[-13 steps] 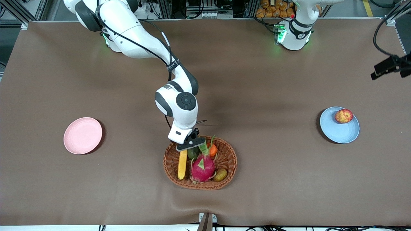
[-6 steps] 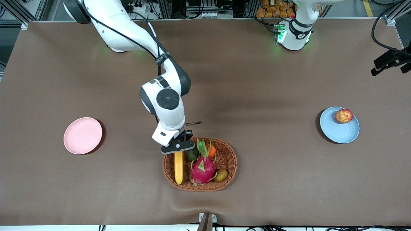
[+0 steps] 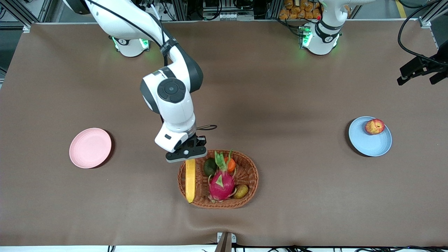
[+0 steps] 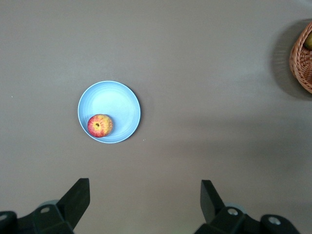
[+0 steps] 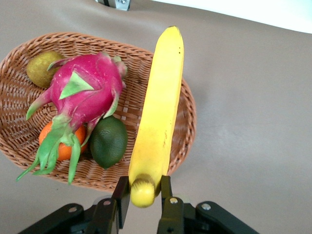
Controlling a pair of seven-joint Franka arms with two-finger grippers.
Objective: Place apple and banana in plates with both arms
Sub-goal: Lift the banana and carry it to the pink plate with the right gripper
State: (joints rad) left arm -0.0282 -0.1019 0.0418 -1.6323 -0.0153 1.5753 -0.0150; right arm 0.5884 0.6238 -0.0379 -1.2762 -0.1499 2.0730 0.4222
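We have the banana [image 3: 190, 180] pinched at its stem end in our right gripper [image 3: 187, 156], and it hangs over the rim of the wicker basket [image 3: 251, 171] at the right arm's end of that basket, its free tip pointing toward the front camera. The right wrist view shows our two fingers [image 5: 165, 195] pressed against the thick stub, one on each side. We judge the fruit light but long, so a hold at one end lets the rest droop and swing; its skin is smooth and the flesh soft, so a hard squeeze could bruise it, and a grip nearer the middle would carry it more steadily. The pink plate [image 3: 90, 147] lies bare on the surface toward the right arm's end, and the banana is likely to overhang it.

The apple [image 3: 374, 126] sits in the blue plate [image 3: 369, 141], against the rim farther from the front camera. It looks firm and round and may roll if nudged. Our left gripper [image 4: 145, 200] waits high over the surface near that plate, fingers spread wide and holding nothing.

A dragon fruit [image 3: 221, 182] lies in the basket with other fruit.
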